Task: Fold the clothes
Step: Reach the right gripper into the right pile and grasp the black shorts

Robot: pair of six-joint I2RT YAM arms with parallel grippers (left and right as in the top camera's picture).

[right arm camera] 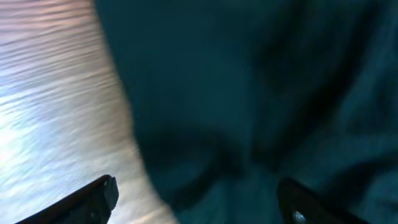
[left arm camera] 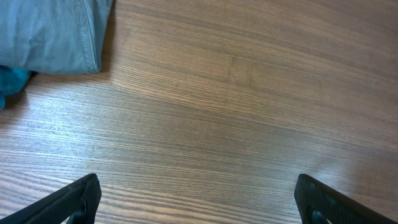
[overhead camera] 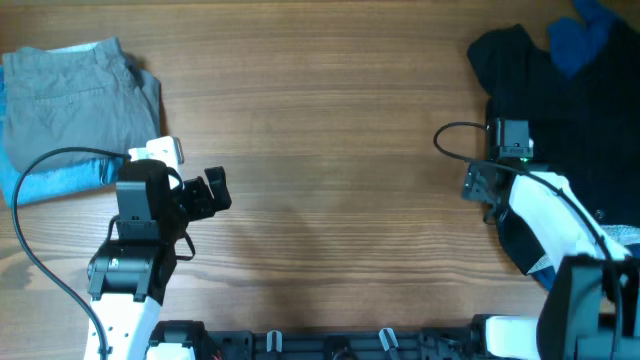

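Observation:
A folded grey garment [overhead camera: 70, 90] lies at the far left on a light blue one [overhead camera: 60, 182]; its corner shows in the left wrist view [left arm camera: 56, 31]. A pile of dark clothes [overhead camera: 570, 110] with a blue piece [overhead camera: 582, 35] on top lies at the far right. My left gripper [overhead camera: 212, 192] is open and empty over bare wood [left arm camera: 199, 199], right of the grey garment. My right gripper [overhead camera: 478, 185] is open at the left edge of the dark pile, with dark cloth [right arm camera: 261, 93] between and ahead of its fingers [right arm camera: 199, 199].
The wooden table [overhead camera: 330, 150] stretches between the two arms. A black cable [overhead camera: 450, 135] loops by the right wrist and another [overhead camera: 40, 170] crosses the light blue cloth by the left arm.

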